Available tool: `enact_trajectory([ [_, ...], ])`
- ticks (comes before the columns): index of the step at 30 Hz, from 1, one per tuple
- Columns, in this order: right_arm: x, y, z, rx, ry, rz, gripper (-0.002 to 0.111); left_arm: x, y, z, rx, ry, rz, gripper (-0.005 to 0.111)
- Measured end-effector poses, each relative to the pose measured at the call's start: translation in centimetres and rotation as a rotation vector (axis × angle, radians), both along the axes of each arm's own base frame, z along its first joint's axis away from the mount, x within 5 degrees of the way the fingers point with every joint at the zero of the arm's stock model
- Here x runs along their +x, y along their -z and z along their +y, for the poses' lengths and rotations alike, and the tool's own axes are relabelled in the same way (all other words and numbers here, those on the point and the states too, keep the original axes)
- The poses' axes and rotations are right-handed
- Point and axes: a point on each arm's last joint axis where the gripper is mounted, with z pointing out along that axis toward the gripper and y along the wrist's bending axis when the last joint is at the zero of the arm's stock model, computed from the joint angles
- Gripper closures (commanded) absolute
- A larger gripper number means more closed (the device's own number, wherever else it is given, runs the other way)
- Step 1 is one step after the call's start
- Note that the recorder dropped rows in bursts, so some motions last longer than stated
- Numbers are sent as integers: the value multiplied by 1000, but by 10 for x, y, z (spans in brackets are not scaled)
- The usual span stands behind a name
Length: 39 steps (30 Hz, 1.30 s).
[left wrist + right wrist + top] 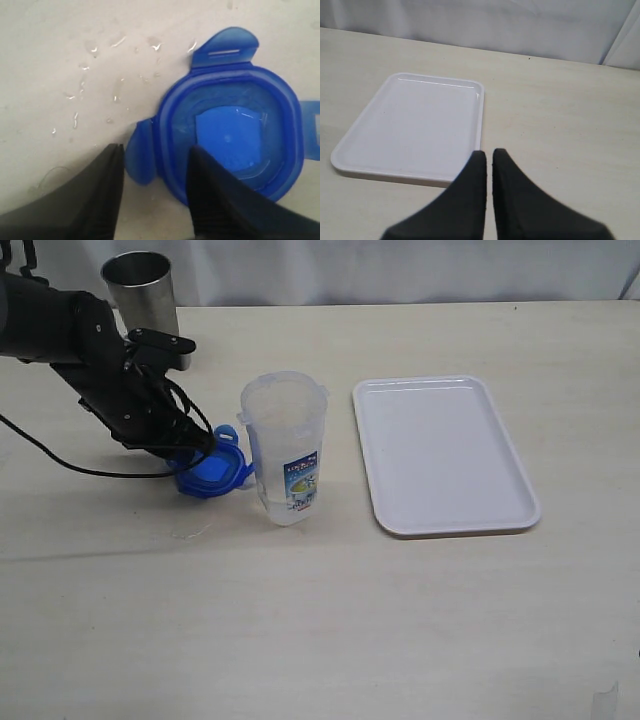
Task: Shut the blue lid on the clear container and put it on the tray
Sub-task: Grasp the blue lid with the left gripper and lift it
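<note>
The left end effector (155, 150), half-open astride an edge flap (140, 160) of the blue lid (235, 125), could, I judge, pinch that thin flap alone and drop the lid.

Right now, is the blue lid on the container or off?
Off. The lid lies on the table beside the container, whose top is open.

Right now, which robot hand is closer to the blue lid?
Left. The left gripper straddles the rim of the blue lid; the right gripper is over by the tray, away from it.
</note>
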Motion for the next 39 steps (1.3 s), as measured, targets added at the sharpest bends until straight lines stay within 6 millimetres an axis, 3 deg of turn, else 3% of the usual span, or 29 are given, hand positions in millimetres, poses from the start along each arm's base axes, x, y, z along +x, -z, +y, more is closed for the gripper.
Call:
enact_trajectory([
  [19, 0, 0, 0, 0, 0, 0, 104, -1, 3, 0, 4, 1, 14, 70],
  [26, 0, 0, 0, 0, 0, 0, 104, -1, 3, 0, 4, 1, 14, 95],
  [31, 0, 0, 0, 0, 0, 0, 104, -1, 3, 0, 4, 1, 14, 106],
  [39, 0, 0, 0, 0, 0, 0, 104, -1, 3, 0, 4, 1, 16, 107],
])
